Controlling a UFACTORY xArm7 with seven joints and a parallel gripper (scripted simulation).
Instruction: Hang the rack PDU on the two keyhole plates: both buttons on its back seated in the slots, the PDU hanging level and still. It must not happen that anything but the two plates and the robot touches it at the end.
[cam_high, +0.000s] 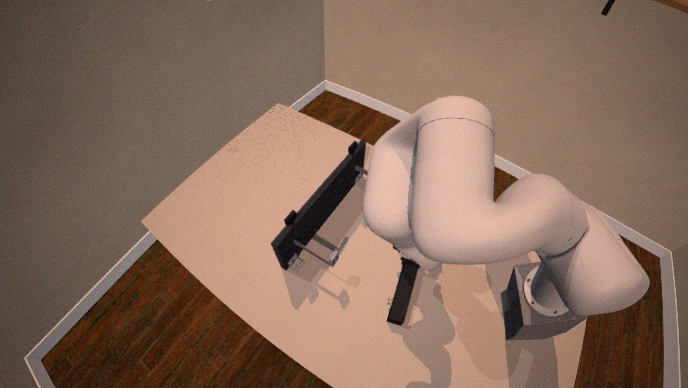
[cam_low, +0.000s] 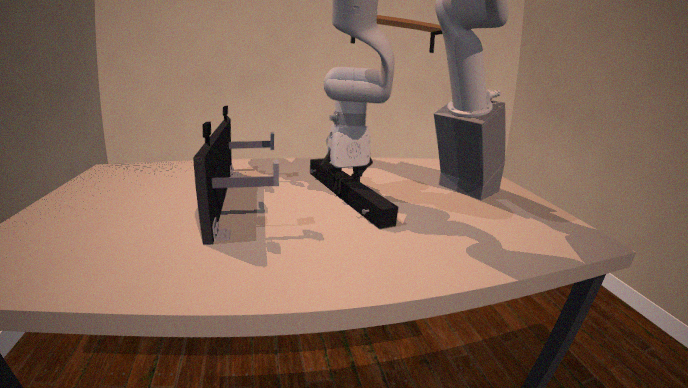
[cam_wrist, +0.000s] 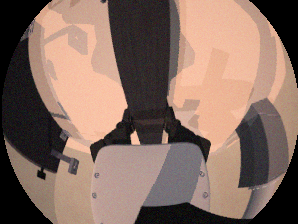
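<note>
Claw (cam_wrist: 148, 129): closed across the width of the rack PDU (cam_low: 354, 192), fingers stopped partway on the black bar rather than meeting; grip taken near the middle of the bar, which reaches out on both sides of the claw.

Rack PDU: lying flat on the surface (cam_low: 125, 250), centre of the exterior view, long axis running from the upper left toward the lower right; well apart from the mount, not yet lifted as far as can be judged.

Button: one small peg (cam_low: 365, 211) visible on the bar's side near its near end, turned toward the mount; second button not made out here.

Mount: dark upright panel (cam_low: 212, 175) left of centre in the exterior view, standing on edge so the bar can hang off it.

Keyhole plates: two grey arms with small end plates (cam_low: 272, 141) (cam_low: 275, 174) projecting from the panel toward the PDU; slots too small to make out.

Arm: bent over from its grey pedestal (cam_low: 492, 165) at right, wrist pointing straight down for a top grasp.

Step in hand: grasp secured, lift and carry to the plates judged next; bar to be kept level so both buttons meet their slots together.
</note>
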